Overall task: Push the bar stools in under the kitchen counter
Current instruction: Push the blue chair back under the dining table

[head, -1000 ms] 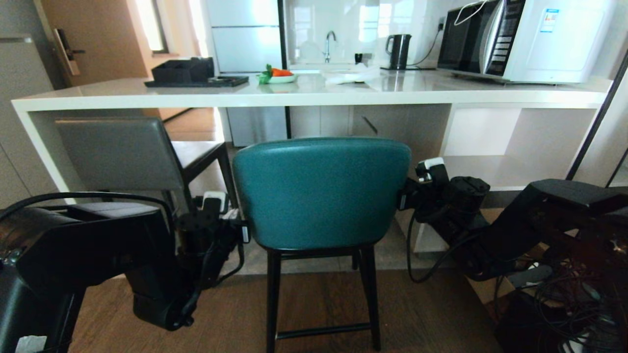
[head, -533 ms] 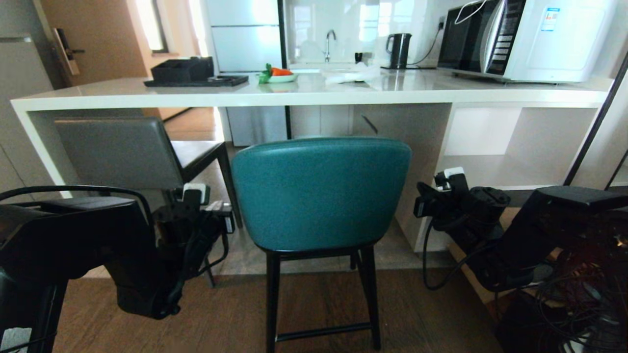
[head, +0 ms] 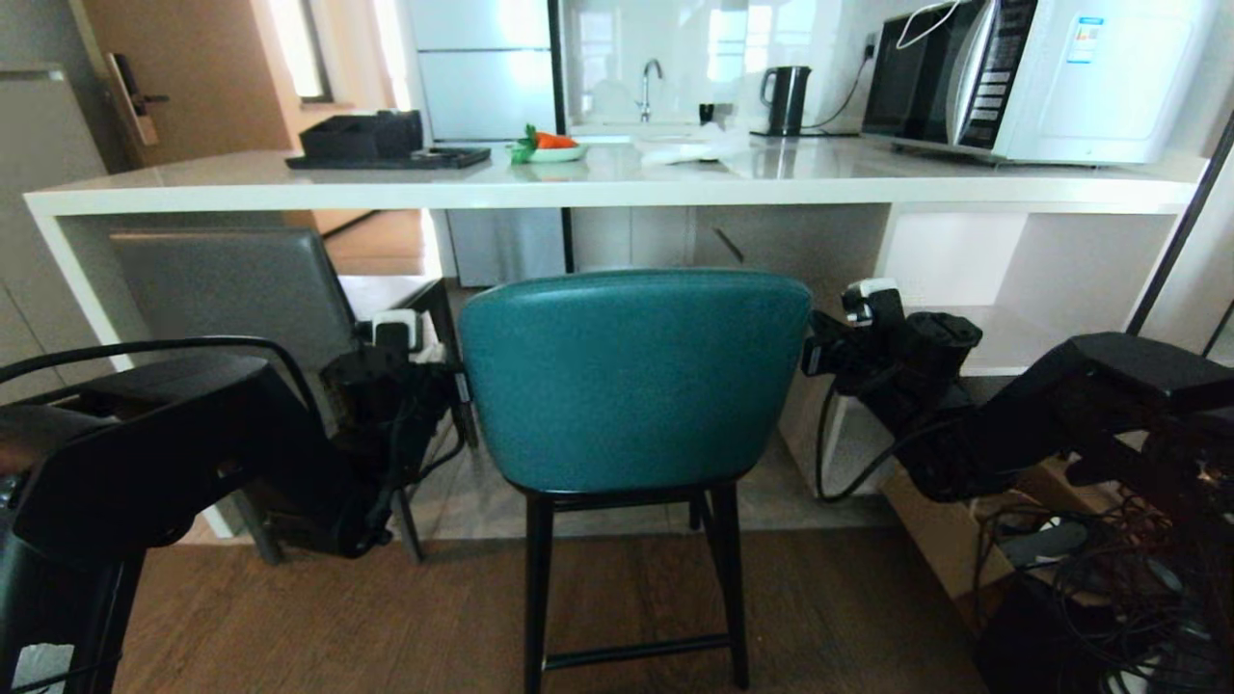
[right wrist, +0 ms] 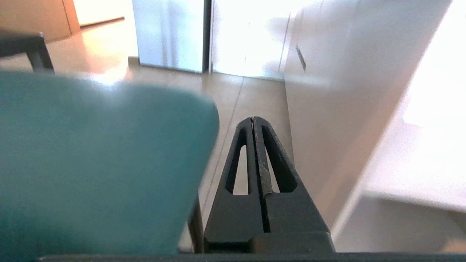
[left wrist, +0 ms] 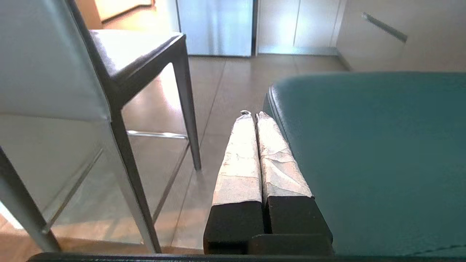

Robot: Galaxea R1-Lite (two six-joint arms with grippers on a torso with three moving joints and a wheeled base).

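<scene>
Two bar stools at one glossy white stone-look worktop (head: 617, 188).
Clenched left hand (left wrist: 255, 116) and clenched right hand (right wrist: 253, 120) flank the teal leather curved-back stool (head: 631, 376); the grey leather square-backed stool (head: 231, 299) stands beside it.

It was a home kitchen: a glossy white stone-look counter (head: 617, 188) carried a white microwave oven (head: 1032, 72), while a black electric kettle (head: 788, 99), chrome tap (head: 652, 87) and probably a pale fridge (head: 487, 72) stood beyond.
</scene>
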